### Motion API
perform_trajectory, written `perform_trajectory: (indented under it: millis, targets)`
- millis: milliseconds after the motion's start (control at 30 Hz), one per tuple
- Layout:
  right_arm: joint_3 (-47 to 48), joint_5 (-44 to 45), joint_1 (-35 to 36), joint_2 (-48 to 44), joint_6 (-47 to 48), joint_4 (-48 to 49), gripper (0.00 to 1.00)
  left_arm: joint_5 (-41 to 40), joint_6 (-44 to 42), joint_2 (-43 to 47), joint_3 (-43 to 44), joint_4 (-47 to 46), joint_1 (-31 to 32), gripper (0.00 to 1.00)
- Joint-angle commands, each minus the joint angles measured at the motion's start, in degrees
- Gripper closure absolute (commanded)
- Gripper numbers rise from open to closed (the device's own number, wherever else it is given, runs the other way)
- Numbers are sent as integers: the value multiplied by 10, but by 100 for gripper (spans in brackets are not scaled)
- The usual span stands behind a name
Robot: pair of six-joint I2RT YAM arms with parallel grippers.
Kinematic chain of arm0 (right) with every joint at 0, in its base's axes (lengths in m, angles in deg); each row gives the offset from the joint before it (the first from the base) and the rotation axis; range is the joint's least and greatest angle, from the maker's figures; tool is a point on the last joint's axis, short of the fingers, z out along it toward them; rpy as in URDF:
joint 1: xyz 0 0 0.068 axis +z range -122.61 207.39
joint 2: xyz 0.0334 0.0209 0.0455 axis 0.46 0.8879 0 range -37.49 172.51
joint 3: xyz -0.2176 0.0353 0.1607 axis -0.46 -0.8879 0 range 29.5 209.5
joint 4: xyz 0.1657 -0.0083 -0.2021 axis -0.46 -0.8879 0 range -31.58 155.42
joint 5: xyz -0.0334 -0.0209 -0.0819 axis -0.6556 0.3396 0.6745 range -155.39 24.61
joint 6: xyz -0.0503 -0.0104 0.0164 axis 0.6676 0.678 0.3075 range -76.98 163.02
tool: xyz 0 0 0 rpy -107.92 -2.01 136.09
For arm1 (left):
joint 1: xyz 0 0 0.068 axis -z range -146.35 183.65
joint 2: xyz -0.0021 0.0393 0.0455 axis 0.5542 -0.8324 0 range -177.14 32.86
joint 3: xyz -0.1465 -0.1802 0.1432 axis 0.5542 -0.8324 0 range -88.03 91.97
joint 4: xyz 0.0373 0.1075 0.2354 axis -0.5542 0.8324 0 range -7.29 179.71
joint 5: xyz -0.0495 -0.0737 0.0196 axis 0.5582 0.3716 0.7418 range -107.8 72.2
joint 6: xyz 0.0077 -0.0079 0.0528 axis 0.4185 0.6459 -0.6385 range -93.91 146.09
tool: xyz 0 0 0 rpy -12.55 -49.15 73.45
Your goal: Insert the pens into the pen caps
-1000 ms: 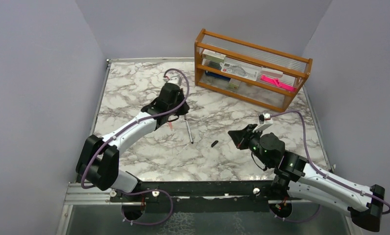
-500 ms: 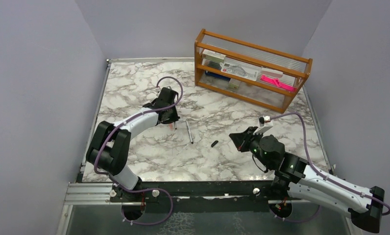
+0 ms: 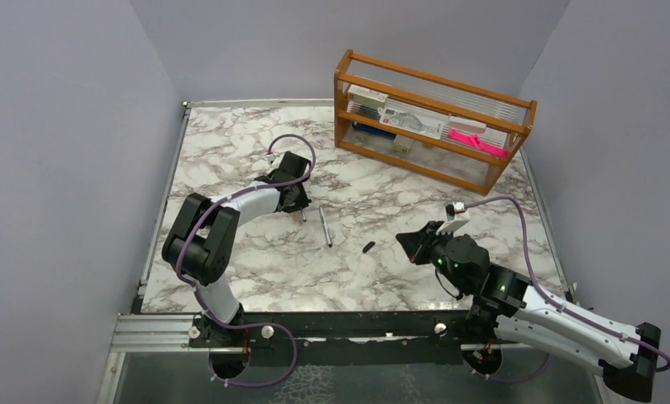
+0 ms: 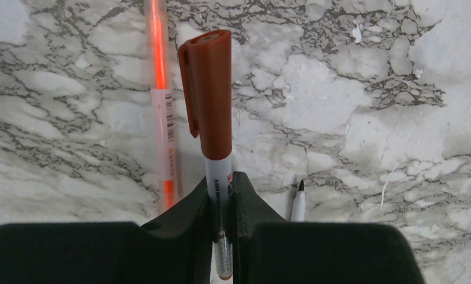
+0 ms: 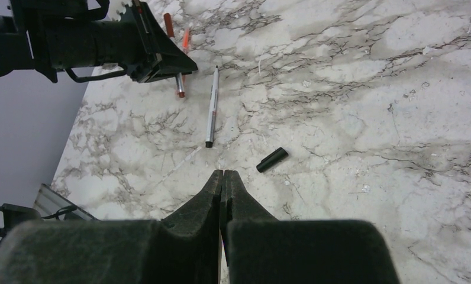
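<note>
My left gripper (image 4: pixel 221 180) is shut on a silvery-grey pen (image 4: pixel 220 177) whose far end wears the dark red pen cap (image 4: pixel 207 89). It is held low over the marble, left of centre in the top view. The translucent orange-red pen (image 4: pixel 162 106) lies on the table just left of it. A second silvery pen (image 3: pixel 325 227) with a dark tip lies to the right. The black pen cap (image 5: pixel 272 160) lies alone just ahead of my right gripper (image 5: pixel 222 174), which is shut on nothing.
A wooden rack (image 3: pixel 433 118) stands at the back right, holding boxes and a bright pink strip (image 3: pixel 476 141). Grey walls close in the marble table (image 3: pixel 231 151) on three sides. A metal rail (image 3: pixel 146 332) runs along the near edge.
My left gripper has dropped towards the table and drawn back slightly left with the capped pen, its elbow folding in. The right arm has shifted slightly; pens and black cap lie unmoved.
</note>
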Motion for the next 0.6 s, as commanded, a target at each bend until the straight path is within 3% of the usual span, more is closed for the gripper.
perform_trajectory:
  millis: [0, 567]
  targets:
    - [-8, 6, 1, -9, -6, -8, 99, -23, -4, -36, 31, -14, -4, 97]
    - [-8, -1, 1, 18, 3, 11, 99, -22, -22, -29, 22, -13, -4, 80]
